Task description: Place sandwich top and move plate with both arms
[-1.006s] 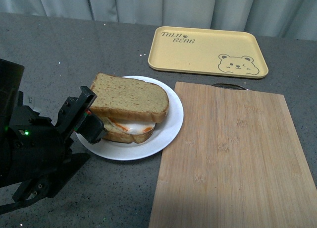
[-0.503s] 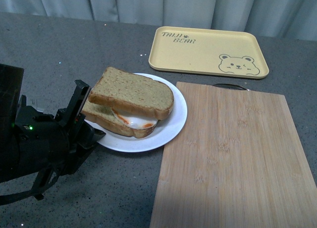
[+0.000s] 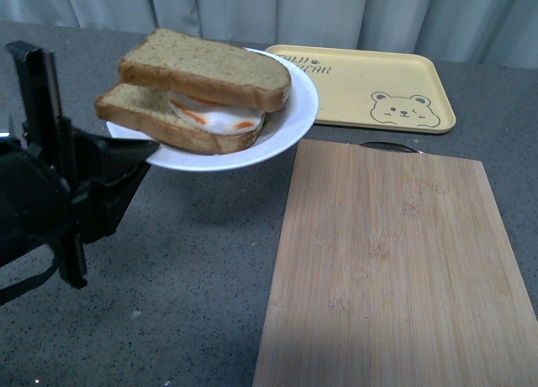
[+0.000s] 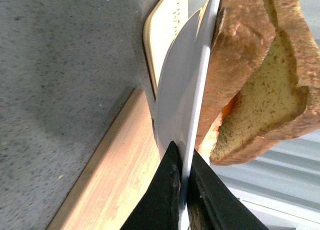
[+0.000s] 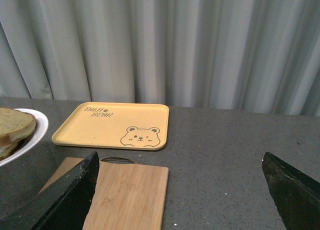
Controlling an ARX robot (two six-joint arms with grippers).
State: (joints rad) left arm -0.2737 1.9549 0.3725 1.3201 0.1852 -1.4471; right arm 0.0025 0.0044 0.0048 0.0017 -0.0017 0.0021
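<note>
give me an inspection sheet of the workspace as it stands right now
surface: dark grey speckled tabletop, shadow under the plate
job's things: plain tan bread slice sits on the egg-bearing slice on the round white plate; plate is held above the tabletop
clutter: yellow rectangular bear tray, empty; pale bamboo cutting board, bare
grippers: left gripper shut on the plate's rim; right gripper open, holding nothing
cables: thin black cable below the left arm
surroundings: pale grey curtain behind the table
</note>
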